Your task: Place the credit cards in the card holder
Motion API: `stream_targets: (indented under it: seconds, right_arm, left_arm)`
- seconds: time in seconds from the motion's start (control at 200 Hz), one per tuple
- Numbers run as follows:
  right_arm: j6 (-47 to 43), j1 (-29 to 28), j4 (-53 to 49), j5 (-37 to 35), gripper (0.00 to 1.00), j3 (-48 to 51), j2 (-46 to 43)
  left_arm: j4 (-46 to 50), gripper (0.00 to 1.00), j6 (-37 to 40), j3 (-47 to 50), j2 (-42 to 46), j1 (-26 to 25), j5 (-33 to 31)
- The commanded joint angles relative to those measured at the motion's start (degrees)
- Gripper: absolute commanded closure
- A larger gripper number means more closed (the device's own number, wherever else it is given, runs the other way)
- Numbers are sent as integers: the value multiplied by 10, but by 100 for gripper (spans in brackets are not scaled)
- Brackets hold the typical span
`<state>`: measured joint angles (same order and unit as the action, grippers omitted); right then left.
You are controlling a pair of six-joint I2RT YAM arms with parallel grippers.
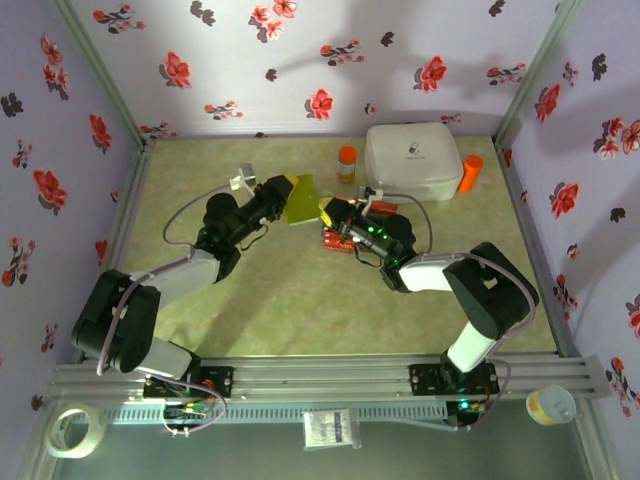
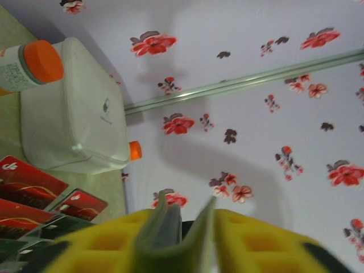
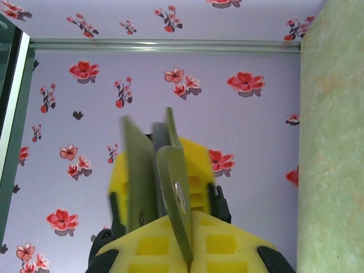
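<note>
Flowered lilac walls close in a mottled green mat. Above the middle of the mat, the olive card holder hangs between the two claws, lifted off the surface. The right claw is clamped tight on one of its flaps; the right wrist view shows that flap, with a small metal stud, pinched edge-on between the yellow fingers. The left claw faces it from the holder's other side. Its yellow fingers stand somewhat apart with the splayed flaps filling the gap, and I cannot tell whether they press on it. The red cards lie in a loose heap on the mat just below and beside the right claw. Beyond both claws, toward the back wall, sits a white box, with an upright orange-capped bottle at its left side and a second bottle standing against its right.
</note>
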<state>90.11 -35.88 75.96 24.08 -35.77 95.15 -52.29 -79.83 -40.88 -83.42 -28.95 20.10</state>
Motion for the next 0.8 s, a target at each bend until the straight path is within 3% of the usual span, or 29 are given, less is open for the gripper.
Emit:
stream_targets:
  seconds: [0.0, 0.045, 0.06, 0.295, 0.51, 0.685, 0.795]
  right_arm:
    - [2, -1, 35, 11, 100, 14, -12]
    - [1, 0, 35, 8, 100, 19, -11]
    - [1, 0, 35, 6, 100, 21, -12]
    - [-5, 1, 35, -7, 100, 49, -13]
    - [-12, 0, 35, -18, 100, 78, -21]
    - [-20, -2, 35, -30, 100, 104, -28]
    - [-25, -7, 35, -39, 100, 117, -26]
  left_arm:
    - [21, 36, 28, 0, 0, 3, 8]
    - [32, 4, 35, 2, 7, 7, 10]
    - [35, 1, 38, 4, 9, 8, 10]
    - [138, 0, 92, 26, 80, 40, 29]
    - [492, 0, 274, -83, 148, 36, 3]
    - [781, 0, 429, -264, 96, -28, -101]
    - [895, 0, 479, -344, 35, -78, -185]
